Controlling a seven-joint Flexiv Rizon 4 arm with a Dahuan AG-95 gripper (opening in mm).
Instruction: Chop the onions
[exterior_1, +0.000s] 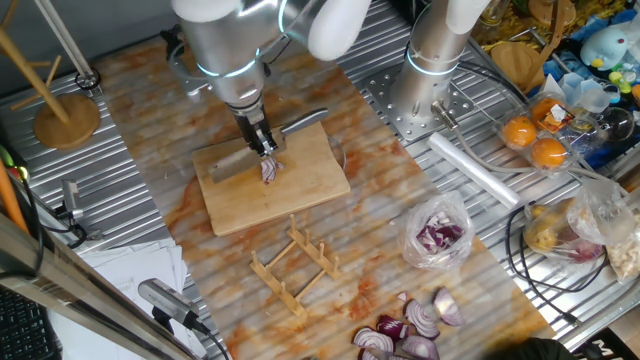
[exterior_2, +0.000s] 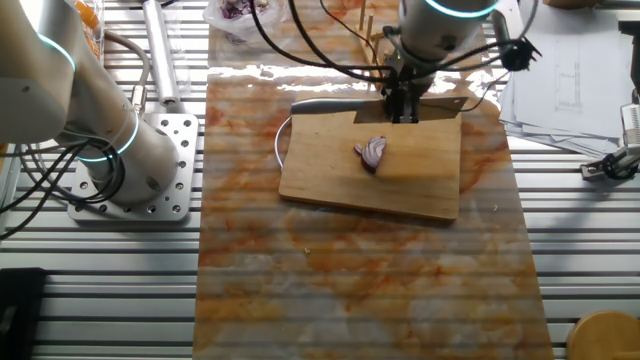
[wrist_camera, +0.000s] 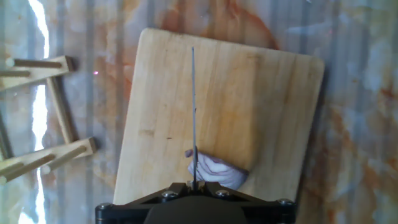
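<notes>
Marbled surface (exterior_2: 350, 280), wooden board (exterior_2: 420, 185) centre. Claw (exterior_1: 262, 142) clamped on knife (exterior_1: 290, 128). Onion piece (exterior_2: 373, 152) light, layered, slippery; likely rolls — cut mid-piece, straight down.

Arm (exterior_1: 225, 40) upright, gripper (exterior_1: 262, 146) pointing down.

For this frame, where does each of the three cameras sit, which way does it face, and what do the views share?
One fixed view: high at one side of the table, looking down; shows the arm, the claw holding the knife above the onion piece.
The other fixed view: high on the opposite side; shows the arm's lower part.
Hand view: on the hand, looking down the blade edge; only the hand's dark base shows.
Shared: cutting board and onion piece appear in all three.
</notes>
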